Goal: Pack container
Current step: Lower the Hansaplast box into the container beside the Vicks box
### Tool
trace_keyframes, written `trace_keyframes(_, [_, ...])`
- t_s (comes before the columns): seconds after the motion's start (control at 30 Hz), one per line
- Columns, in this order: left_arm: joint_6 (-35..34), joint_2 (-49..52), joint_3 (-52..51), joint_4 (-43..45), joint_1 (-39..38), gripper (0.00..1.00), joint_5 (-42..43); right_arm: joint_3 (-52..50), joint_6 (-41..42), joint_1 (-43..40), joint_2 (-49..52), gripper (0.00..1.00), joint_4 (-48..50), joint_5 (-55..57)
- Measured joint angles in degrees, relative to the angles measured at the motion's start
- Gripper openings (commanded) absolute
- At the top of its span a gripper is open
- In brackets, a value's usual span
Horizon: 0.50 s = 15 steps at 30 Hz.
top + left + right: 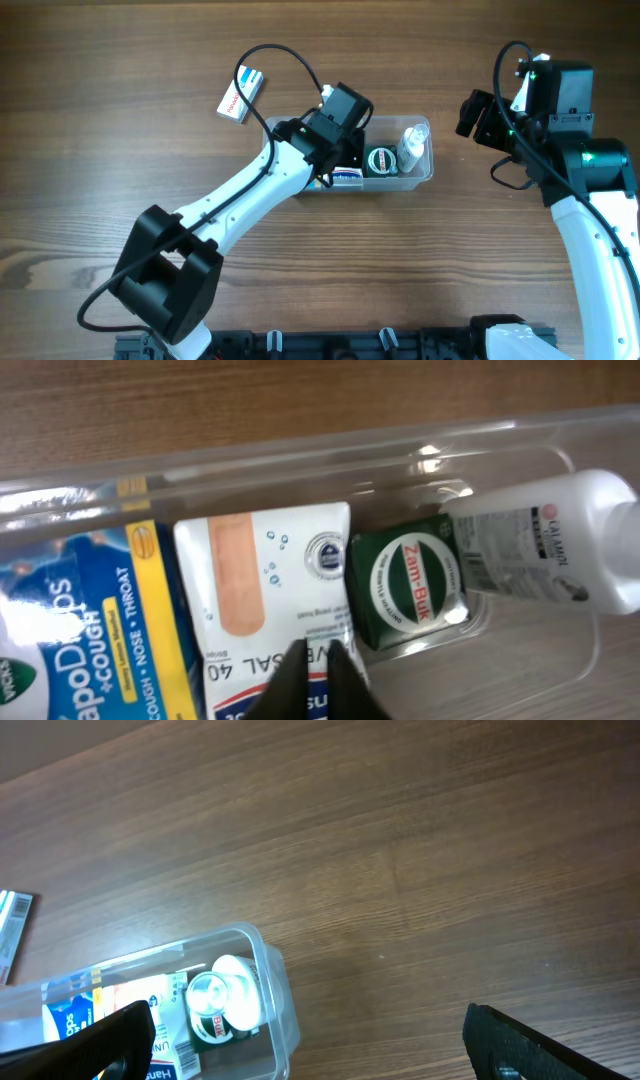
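We see the container [400, 184] on the table [100, 180], roughly mid-width and set back from the near edge where the arm bases sit.

Contents, from the container's left end to its right end:
- VapoDrops box [80, 630], lying flat
- plaster box [265, 590], flat, just beside the VapoDrops box
- green Zam-Buk tin [412, 592], label up
- white bottle [560, 550], standing upright at the right end, next to the tin

Left gripper [320, 672]: over the left half of the container, fingers pressed together with nothing between them. The tips are above the plaster box, and we can't tell whether they touch it.

Right gripper [307, 1025]: jaws spread wide and holding nothing. It is above bare table off the container's right end and is not touching the container.

A loose box [240, 93], white with red and blue print, lies flat on the table off the container's far-left corner, apart from it.
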Motion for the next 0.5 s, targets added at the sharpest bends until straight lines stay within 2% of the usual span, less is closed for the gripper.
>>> trace_keyframes(0.5, [0.0,4.5,0.0,1.3,-0.7,0.04,-0.7,0.0,0.0,0.0,0.0,1.0,0.0,0.0])
